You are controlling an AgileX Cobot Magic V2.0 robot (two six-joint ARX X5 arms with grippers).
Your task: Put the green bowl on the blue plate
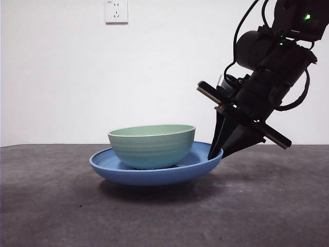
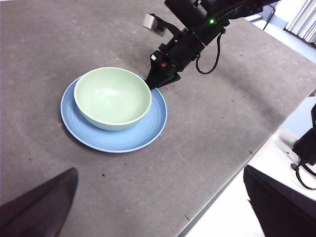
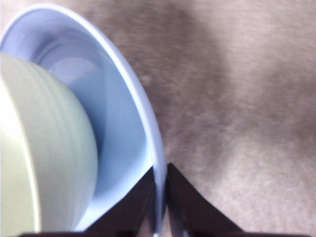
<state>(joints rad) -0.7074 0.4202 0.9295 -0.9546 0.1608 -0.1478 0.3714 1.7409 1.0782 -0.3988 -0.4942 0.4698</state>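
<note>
The green bowl (image 1: 151, 146) (image 2: 112, 97) stands upright inside the blue plate (image 1: 154, 175) (image 2: 148, 131), which is held just above the grey table. My right gripper (image 1: 216, 153) (image 2: 154, 85) (image 3: 160, 197) reaches down at a slant to the plate's rim and is shut on it, one jaw inside the rim and one outside. In the front view the plate's rim on the gripper's side sits a little higher than the opposite side. The bowl (image 3: 44, 148) fills the plate (image 3: 123, 113) close beside the jaws without touching them. My left gripper (image 2: 159, 170) hangs open high above the table, well away from the plate.
A white wall with a socket (image 1: 116, 11) stands behind the table. The table's edge (image 2: 222, 192) runs diagonally near the left gripper, with a white surface and cables (image 2: 301, 158) beyond it.
</note>
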